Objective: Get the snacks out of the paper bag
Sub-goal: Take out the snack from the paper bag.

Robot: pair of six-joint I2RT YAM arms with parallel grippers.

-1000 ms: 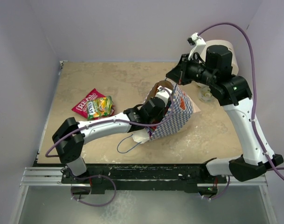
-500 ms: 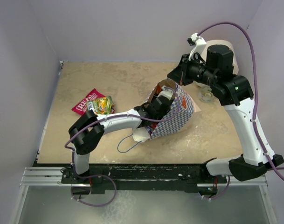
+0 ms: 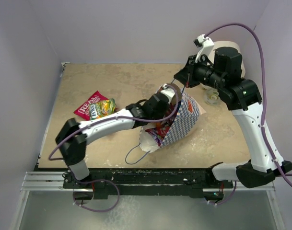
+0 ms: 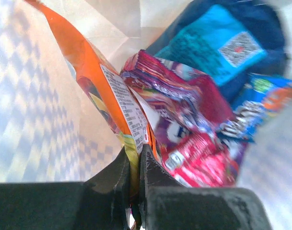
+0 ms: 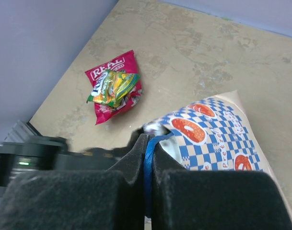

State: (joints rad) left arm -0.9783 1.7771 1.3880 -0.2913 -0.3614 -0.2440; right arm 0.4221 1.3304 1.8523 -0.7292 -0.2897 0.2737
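Since half a second ago my left arm has dropped its elbow back toward the left edge, and the paper bag (image 3: 181,123) has sagged open toward the near edge of the desk (image 3: 112,79), with packets showing in its mouth. Nearest me, the loose cord handle (image 3: 133,152) lies looped on the desk beside the bag. The bag itself lies tilted around the middle of the desk, mouth toward the left edge. Inside it, my left claw (image 4: 134,160) is closed on the edge of an orange packet (image 4: 90,81); a purple packet (image 4: 184,96) lies against that one, and a blue packet (image 4: 222,45) sits deeper in. Toward the left edge a red packet (image 3: 87,105) lies flat with a yellow-green packet (image 3: 103,108) on top of it. Farther back, my right claw (image 5: 149,142) pinches the upper cord handle (image 5: 148,177), holding up the bag's far side. A white roll (image 3: 232,48) stands at the far right corner
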